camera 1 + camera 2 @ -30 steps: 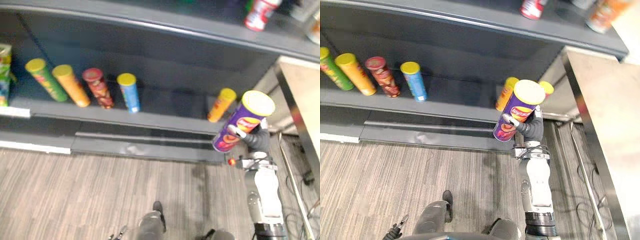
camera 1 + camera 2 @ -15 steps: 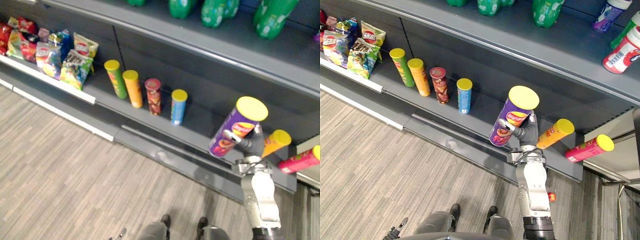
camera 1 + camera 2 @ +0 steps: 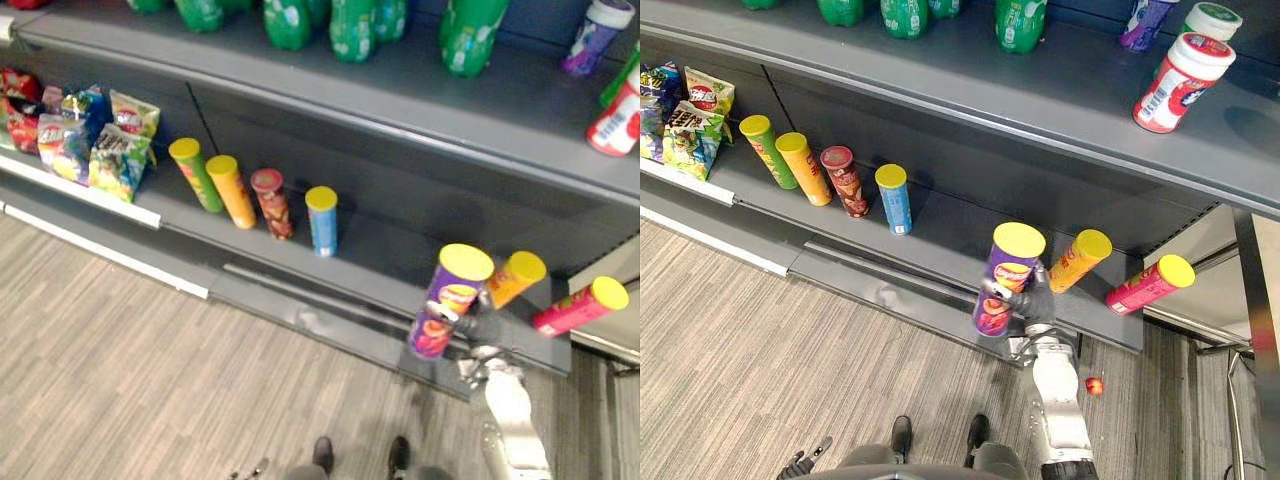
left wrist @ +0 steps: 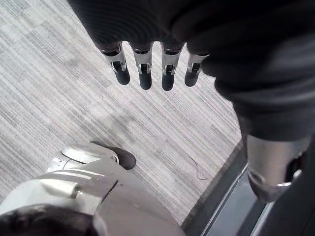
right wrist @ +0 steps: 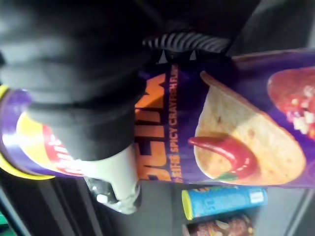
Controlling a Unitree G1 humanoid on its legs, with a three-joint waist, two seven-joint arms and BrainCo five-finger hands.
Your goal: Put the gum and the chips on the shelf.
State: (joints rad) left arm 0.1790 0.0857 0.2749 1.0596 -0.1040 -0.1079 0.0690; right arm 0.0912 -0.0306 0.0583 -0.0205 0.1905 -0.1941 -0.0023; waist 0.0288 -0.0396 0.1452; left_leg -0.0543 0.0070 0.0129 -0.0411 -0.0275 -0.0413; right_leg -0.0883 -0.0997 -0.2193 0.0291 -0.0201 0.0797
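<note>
1. Holding the purple chips can (image 3: 447, 300) tilted in front of the lower shelf (image 3: 380, 245), the right robot hand (image 3: 472, 326) is clamped round it; the can is not yet set down.
2. Right eye view: a row of cans (image 3: 845, 182) stands on that shelf, with free space between the blue can (image 3: 894, 198) and the held one.
3. Left wrist view: the left robot hand (image 4: 144, 69) hangs over the floor (image 4: 59, 98), fingers straight and apart, carrying nothing.
4. Right wrist view: the thumb (image 5: 115, 182) wraps the purple can. The chips look close to placed; where the gum is I cannot tell.
</note>
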